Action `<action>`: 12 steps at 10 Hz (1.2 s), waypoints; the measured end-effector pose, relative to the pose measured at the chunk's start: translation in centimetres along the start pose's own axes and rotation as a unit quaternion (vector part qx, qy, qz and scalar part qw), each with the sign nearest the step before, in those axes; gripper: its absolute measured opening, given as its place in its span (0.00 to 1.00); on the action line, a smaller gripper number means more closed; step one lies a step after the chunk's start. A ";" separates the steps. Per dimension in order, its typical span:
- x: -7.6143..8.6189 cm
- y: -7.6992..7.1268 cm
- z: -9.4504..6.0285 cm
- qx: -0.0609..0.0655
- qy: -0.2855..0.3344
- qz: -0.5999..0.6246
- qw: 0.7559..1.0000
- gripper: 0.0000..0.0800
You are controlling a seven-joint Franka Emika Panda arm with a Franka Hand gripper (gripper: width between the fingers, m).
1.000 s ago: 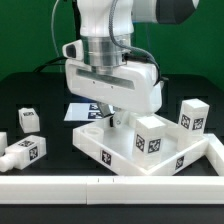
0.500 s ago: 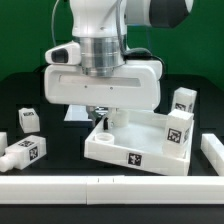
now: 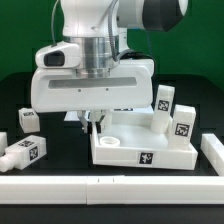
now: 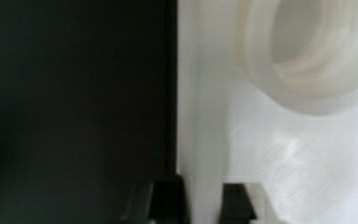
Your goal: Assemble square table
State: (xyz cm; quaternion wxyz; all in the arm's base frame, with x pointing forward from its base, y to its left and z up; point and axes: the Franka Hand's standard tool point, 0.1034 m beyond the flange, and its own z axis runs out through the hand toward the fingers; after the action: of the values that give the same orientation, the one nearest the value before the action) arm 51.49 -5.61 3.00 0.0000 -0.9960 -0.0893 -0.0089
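Wrist view: end effector (image 4: 202, 200) clamps panel (image 4: 274, 160) rim; socket (image 4: 318, 50) near.

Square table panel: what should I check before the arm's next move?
1. Gripper shut on the panel rim: ok.
2. Panel lying flat on the table: cannot tell.
3. Corner socket beside the gripper empty: ok.
4. Rear leg and front leg, on the exterior view's right, fully seated: cannot tell.
5. Loose leg apart from the panel: ok.
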 end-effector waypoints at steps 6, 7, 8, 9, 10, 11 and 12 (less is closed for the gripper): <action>3.3 -0.4 -0.8 -0.037 -0.008 -0.304 0.952 0.08; 3.2 -0.2 -0.8 -0.040 -0.012 -0.331 0.943 0.08; 3.2 -0.1 -0.8 -0.044 -0.017 -0.373 0.927 0.08; 3.8 -0.4 -0.9 -0.044 -0.022 -0.432 0.901 0.08; 5.5 -1.4 -1.2 -0.035 -0.028 -0.472 0.881 0.08; 8.1 -2.6 -1.7 -0.037 -0.027 -0.510 0.859 0.08; 9.1 -3.1 -1.8 -0.052 -0.015 -0.534 0.844 0.08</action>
State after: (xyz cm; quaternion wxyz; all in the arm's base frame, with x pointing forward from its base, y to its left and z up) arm 59.86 -0.98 4.98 -0.0580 -0.7929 -0.6065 0.0026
